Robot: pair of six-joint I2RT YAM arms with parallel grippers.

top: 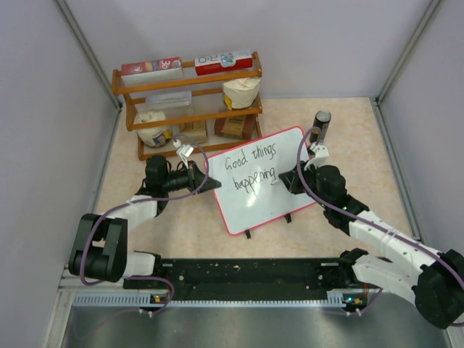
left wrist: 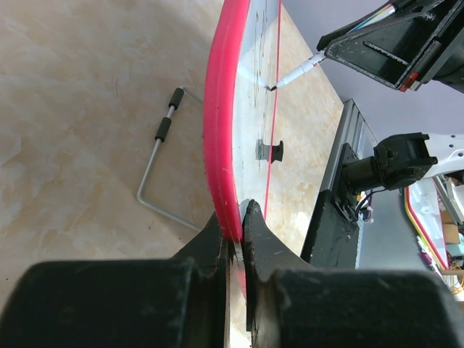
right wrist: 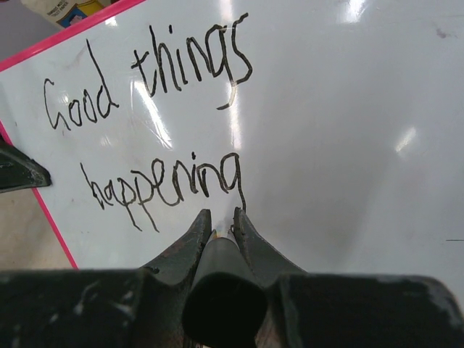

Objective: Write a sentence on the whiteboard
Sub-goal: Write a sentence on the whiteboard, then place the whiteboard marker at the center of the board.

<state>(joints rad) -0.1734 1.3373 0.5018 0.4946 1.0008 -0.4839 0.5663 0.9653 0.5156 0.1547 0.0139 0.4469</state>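
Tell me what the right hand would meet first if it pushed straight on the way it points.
The whiteboard: the marker in the right hand aims at its face, beside the last g of the sentence, tip seemingly touching.

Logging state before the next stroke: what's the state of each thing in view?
whiteboard: propped up, left edge clamped.
sentence: two lines, reads "Good things happening".
left gripper: shut on the whiteboard's red frame.
right gripper: shut on the marker.
marker: uncapped, tip at the board by the last "g".
shelf: upright, stocked.
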